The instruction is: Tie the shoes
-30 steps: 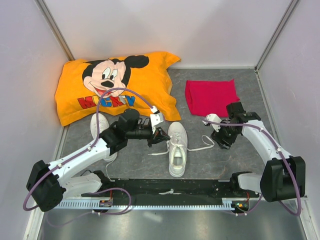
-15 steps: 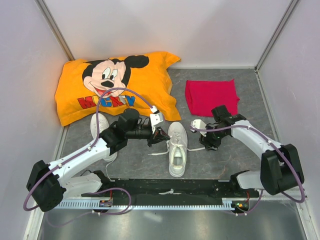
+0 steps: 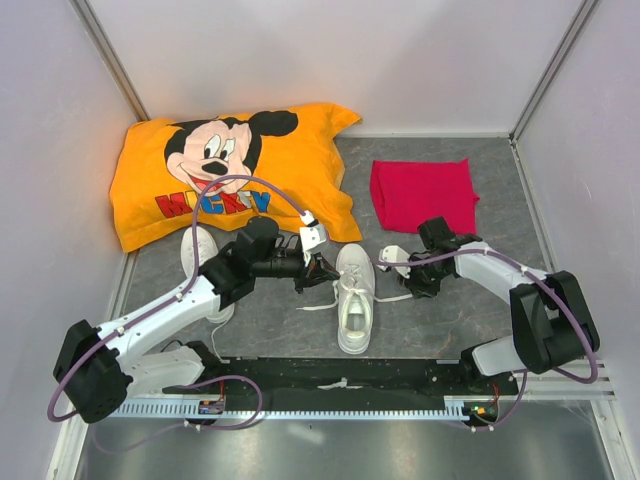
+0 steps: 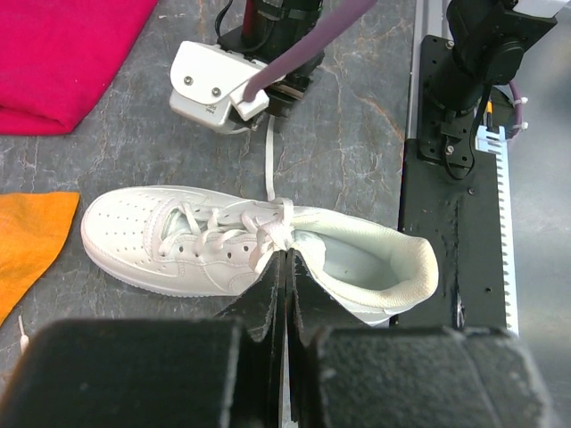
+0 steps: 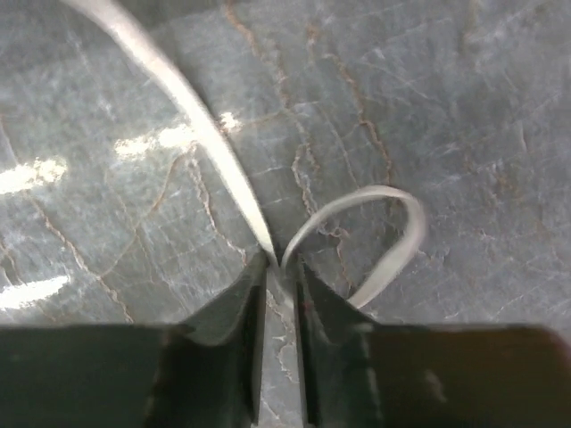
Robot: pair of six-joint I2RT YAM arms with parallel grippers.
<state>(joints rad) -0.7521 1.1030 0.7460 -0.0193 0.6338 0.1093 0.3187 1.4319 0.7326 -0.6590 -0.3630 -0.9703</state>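
One shoe (image 3: 355, 300) sits mid-worktop (image 3: 280, 325), toe towards 12 o'clock and heel towards 6. The other shoe (image 3: 198, 248) lies off at 9 o'clock, partly under the left arm.

The left claw (image 4: 285, 267) reaches in from 9 o'clock and is pressed together at the middle shoe's left edge, pinching a lace strand (image 4: 275, 236) just below the crossing.

A loose lace (image 3: 398, 296) runs out from that shoe towards 3 o'clock to the right claw (image 5: 279, 267). This claw is drawn in narrow, low on the worktop, with the loose lace folded between its tips and a small loop bulging out beside them.

An orange pillow (image 3: 230, 170) lies at 11 o'clock, a red cloth (image 3: 420, 195) at 1 o'clock.
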